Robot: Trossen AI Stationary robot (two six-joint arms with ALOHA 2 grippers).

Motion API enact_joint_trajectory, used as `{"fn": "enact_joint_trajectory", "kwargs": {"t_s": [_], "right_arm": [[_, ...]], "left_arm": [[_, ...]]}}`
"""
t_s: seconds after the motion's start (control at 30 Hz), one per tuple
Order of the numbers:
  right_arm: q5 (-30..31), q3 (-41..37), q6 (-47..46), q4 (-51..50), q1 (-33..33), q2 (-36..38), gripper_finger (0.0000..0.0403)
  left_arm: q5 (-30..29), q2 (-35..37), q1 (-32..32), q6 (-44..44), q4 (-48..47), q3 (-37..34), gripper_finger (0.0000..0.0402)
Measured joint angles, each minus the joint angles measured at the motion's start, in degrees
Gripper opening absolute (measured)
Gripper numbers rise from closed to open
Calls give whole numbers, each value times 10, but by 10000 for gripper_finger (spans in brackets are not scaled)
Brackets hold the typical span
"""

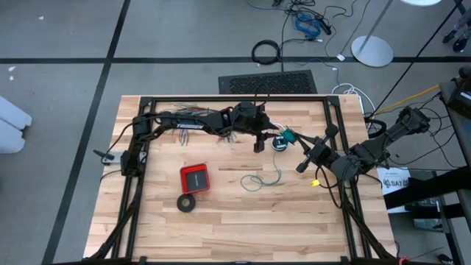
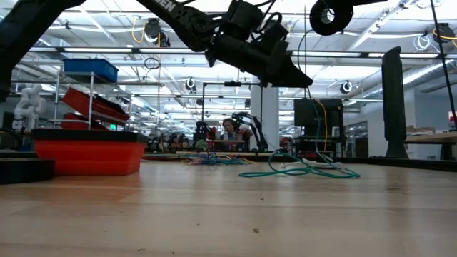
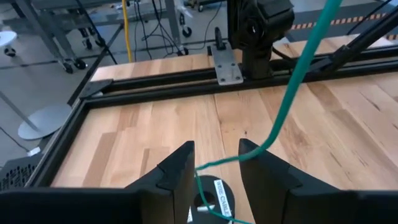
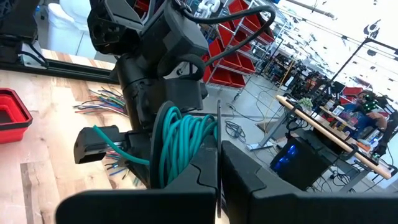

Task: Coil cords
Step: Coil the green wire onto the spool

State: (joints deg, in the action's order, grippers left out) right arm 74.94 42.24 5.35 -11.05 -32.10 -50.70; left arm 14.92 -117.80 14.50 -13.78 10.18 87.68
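My left tool [image 3: 214,177] hangs half open, the teal wire [image 3: 292,93] running between its fingers; I should feed it slowly, keeping slack. My right tool [image 4: 217,171] is shut on the teal coil [image 4: 183,140], right of centre above the wooden surface [image 1: 221,228]. Workshop racks stand beyond.

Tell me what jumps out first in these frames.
The teal-green wire: a coil of it sits at the right gripper, whose fingers are shut on it, at the table's right-centre. A strand runs between the fingers of the left gripper, open just above a small black spool. Further left lie a red box and a black tape-like ring.
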Motion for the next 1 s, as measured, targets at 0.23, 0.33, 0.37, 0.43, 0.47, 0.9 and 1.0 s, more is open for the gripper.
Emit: {"fn": "enact_joint_trajectory", "kwargs": {"t_s": [0.23,0.33,0.37,0.43,0.47,0.9,1.0], "right_arm": [[0,0,-2,0,0,0,0],[0,0,-2,0,0,0,0],[0,0,-2,0,0,0,0],[0,0,-2,0,0,0,0],[0,0,-2,0,0,0,0],[-1,0,-2,-3,0,0,0],[-3,0,-5,-13,0,0,0]], "left_arm": [[-2,0,0,1,-9,0,132],[-4,0,-1,2,-5,0,131],[-5,0,-2,2,-3,0,127],[-11,0,-4,2,-2,0,111],[-11,0,-4,1,-2,0,99],[13,0,-7,-20,-16,0,4],[13,4,-7,-20,-28,0,4]]}}
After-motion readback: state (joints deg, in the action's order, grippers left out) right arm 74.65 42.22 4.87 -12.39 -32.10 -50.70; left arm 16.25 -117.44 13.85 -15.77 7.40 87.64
